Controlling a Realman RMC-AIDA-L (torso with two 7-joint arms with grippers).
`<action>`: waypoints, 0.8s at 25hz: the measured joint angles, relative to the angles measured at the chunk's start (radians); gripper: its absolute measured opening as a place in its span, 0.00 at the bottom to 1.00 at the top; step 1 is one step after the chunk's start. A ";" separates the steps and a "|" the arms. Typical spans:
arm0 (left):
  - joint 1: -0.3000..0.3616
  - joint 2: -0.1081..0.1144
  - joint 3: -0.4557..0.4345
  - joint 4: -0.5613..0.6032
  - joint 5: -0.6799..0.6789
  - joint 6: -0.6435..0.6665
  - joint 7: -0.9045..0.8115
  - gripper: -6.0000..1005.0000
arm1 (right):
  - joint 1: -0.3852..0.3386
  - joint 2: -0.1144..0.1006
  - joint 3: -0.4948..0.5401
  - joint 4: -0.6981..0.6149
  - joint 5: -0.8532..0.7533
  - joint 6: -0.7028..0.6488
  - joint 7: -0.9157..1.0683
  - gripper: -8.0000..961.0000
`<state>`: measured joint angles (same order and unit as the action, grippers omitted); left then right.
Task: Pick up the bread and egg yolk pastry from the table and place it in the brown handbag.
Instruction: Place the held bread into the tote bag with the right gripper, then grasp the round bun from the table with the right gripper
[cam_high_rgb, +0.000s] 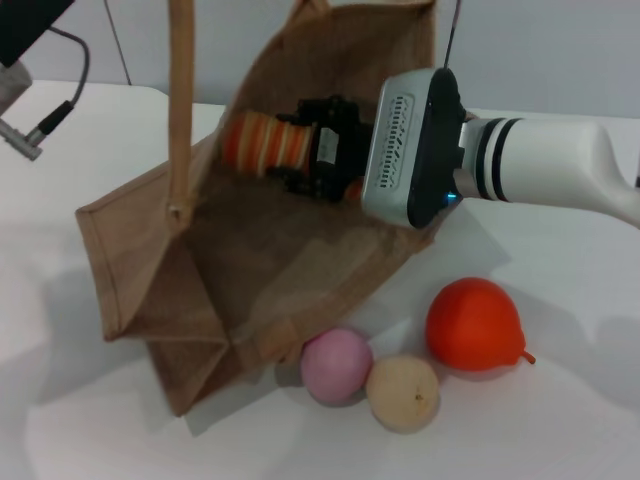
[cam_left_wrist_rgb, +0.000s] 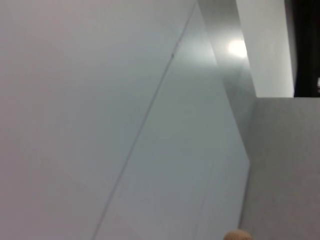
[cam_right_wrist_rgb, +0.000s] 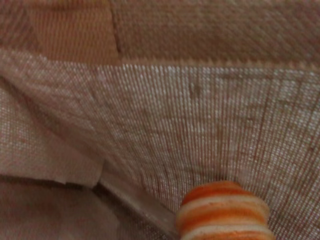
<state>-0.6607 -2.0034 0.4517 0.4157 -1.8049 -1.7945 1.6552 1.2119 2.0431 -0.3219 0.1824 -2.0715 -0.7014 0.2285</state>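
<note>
**Bread inside bag, being released by right end effector**

Bread (cam_high_rgb: 265, 143) sits within the open mouth of the bag (cam_high_rgb: 250, 270), being released at one end by the right end effector (cam_high_rgb: 318, 150). Orange and cream stripes show clearly in the head view; the free end points toward the robot's left. In the right wrist view the bread (cam_right_wrist_rgb: 224, 212) shows as a striped rounded tip against woven jute, with the bag wall (cam_right_wrist_rgb: 175, 125) filling the rest of the view.

Counter (cam_high_rgb: 560, 420): white, carries everything.

Bag: brown jute, lying tilted on the counter with its opening facing up toward the camera. One tan handle (cam_high_rgb: 180, 100) stands upright at the near-left edge of the opening.

Right arm (cam_high_rgb: 560, 170): white, reaches in from the right, wrist housing over the bag's right rim, black fingers inside the opening, letting go of the bread.

Left end effector: only part of the left arm (cam_high_rgb: 25, 75) shows at the upper left corner of the head view, well apart from the bag; fingers out of sight. Left wrist view shows pale wall panels and the top of something round and tan at the bottom edge.

Orange-red fruit (cam_high_rgb: 476, 325): on the counter right of the bag's lower corner.

Pink ball (cam_high_rgb: 336, 365): just beside the bag's lower edge.

Pastry (cam_high_rgb: 402, 393): pale tan ball, on the counter outside the bag, touching the pink ball, near the fruit.
</note>
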 joint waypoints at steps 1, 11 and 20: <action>0.003 0.000 -0.004 0.000 -0.001 0.001 0.002 0.15 | -0.003 0.000 0.008 0.003 0.000 -0.002 -0.012 0.42; 0.051 -0.014 -0.115 -0.001 -0.002 0.091 0.065 0.16 | -0.011 -0.006 0.021 0.058 -0.002 -0.068 -0.039 0.90; 0.092 -0.008 -0.196 -0.055 -0.003 0.142 0.123 0.16 | -0.088 -0.026 0.017 0.056 -0.029 -0.272 -0.018 0.92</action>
<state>-0.5683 -2.0116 0.2553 0.3610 -1.8083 -1.6529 1.7785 1.1237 2.0175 -0.3048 0.2384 -2.1001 -0.9731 0.2101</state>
